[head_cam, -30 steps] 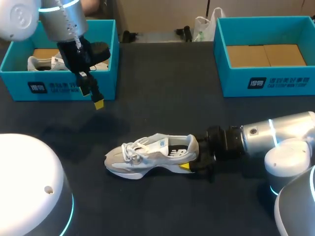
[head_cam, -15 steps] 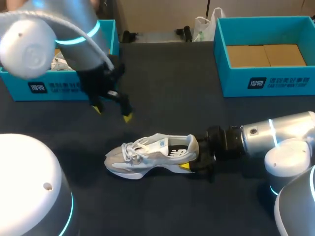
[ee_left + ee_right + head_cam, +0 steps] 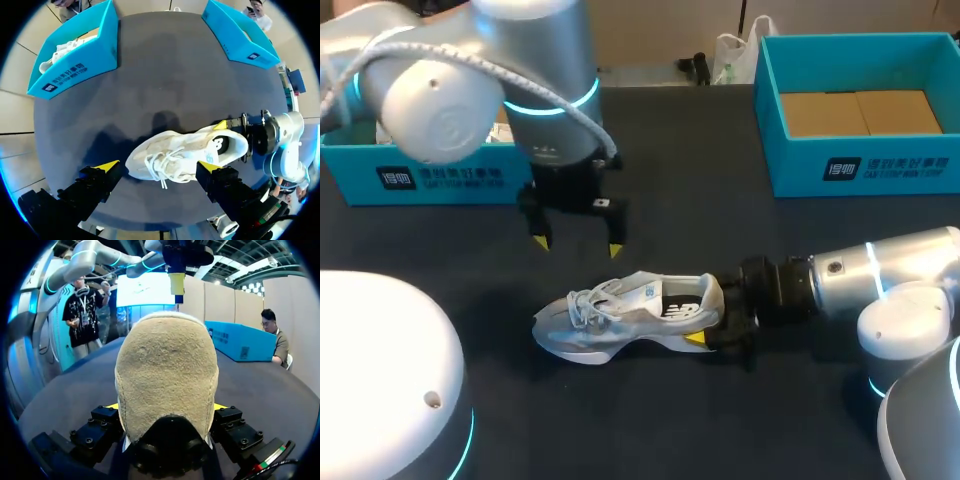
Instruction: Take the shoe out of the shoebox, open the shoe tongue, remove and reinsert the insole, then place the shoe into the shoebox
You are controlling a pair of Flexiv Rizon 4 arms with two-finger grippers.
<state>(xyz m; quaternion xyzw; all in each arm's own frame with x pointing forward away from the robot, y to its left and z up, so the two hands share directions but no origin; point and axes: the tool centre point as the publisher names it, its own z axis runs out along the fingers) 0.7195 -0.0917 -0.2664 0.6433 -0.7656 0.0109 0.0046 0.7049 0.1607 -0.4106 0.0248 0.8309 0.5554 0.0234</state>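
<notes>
White shoe [image 3: 630,315] is seated upright on the dark surface [image 3: 680,190], out of the box, heel pinched by the right claw [image 3: 710,320]. Left claw [image 3: 577,245], spread and empty, has been swung from the left shoebox [image 3: 440,178] to just above the laces. Tongue opening is judged next.

The shoe [image 3: 620,315] is pale grey and white with a tan heel. The shoebox [image 3: 795,165] beyond its heel is turquoise, brown cardboard inside. The table [image 3: 670,180] is black.
</notes>
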